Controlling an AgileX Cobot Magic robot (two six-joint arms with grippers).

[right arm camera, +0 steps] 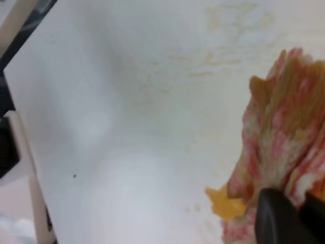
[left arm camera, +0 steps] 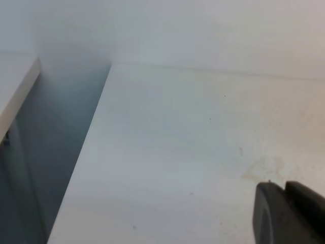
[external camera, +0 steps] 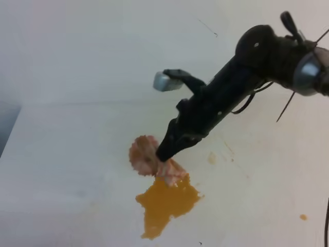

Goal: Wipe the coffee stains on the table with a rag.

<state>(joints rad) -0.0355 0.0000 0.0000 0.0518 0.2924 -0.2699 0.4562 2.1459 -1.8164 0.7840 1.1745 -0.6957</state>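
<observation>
Right fingers point(right arm camera: 279, 218) clamp the rag point(external camera: 149, 157), which we see touching the coffee stains point(external camera: 164, 203) on the table point(external camera: 67, 170). Left gripper point(left arm camera: 289, 216): we cannot tell its finger position.

**Amber, pink and white: the colours on the tabletop**

The table point(external camera: 67, 154) is plain white, shading to cool grey toward its far side, with faint yellowish-tan smudges scattered over it. The coffee stains point(external camera: 164, 203) are translucent amber-orange: one large ragged blotch and a tiny dot of the same colour near the right edge. The rag point(external camera: 146, 157) is pinkish-tan in the high view; in the right wrist view it shows mottled salmon-pink and white folds, streaked orange-brown along the ridges. The right gripper point(external camera: 163, 154) is black, on a black arm with a dull grey metallic joint. The left gripper point(left arm camera: 289, 213) is black too.
</observation>
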